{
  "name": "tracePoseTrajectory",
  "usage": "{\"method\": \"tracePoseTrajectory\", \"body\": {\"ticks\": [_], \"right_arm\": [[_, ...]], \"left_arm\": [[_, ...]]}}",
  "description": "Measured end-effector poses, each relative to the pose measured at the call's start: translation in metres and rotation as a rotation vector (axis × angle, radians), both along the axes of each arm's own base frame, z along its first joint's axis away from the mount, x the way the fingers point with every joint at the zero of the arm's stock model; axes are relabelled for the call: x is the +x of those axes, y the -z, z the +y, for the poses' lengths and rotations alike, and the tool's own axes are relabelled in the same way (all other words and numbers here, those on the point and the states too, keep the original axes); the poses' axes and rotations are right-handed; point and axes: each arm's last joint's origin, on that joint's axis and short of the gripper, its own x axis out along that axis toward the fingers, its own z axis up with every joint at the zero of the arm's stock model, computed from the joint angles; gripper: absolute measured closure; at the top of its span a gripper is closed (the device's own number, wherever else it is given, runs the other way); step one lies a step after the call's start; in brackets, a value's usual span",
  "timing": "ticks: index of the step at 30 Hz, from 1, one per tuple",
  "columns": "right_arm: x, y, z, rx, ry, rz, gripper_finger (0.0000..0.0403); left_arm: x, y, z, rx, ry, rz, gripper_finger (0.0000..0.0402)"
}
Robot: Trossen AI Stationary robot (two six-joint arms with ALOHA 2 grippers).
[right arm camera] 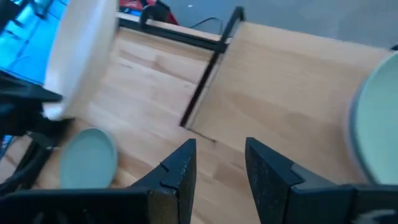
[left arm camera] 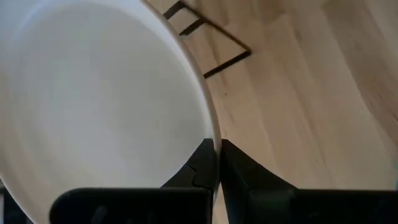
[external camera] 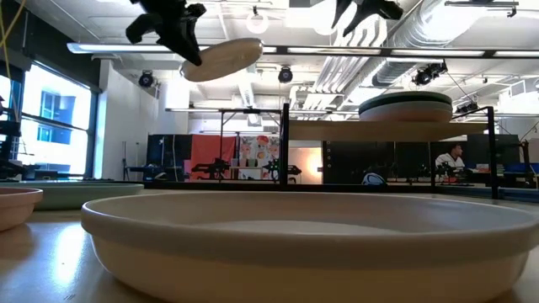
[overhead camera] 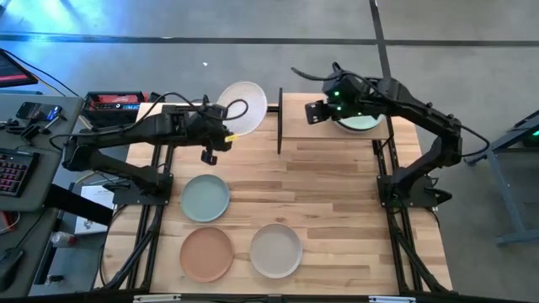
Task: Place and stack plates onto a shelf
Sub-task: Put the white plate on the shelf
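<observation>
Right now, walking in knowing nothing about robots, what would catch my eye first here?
Probably the white plate held in the air by its rim in the left gripper, beside the shelf. Next, the right gripper, open over the shelf near stacked plates.

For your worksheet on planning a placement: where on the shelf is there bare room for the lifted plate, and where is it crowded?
The shelf is bare on its left half, between the black end post and the plate stack. Its right end is crowded: the stack sits there with the right end effector open beside it. The left end effector grips the white plate left of the shelf.
</observation>
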Motion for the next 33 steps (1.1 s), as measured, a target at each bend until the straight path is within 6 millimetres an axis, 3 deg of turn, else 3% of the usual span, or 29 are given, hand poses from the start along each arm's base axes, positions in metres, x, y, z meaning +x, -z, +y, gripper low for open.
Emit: {"method": "tracePoseTrajectory", "body": {"ticks": [16,33], "right_arm": [[0.064,0.037,0.033,0.071,-0.046,0.014,0.0288],[0.087,0.060,0.038,0.105,0.004,0.048,0.0288]], "left_arm": [[0.022,0.023,-0.045,-0.026,0.224,0.150,0.0401],[0.045,0.039,-0.069,0.057,0.242,0.156,0.0401]]}}
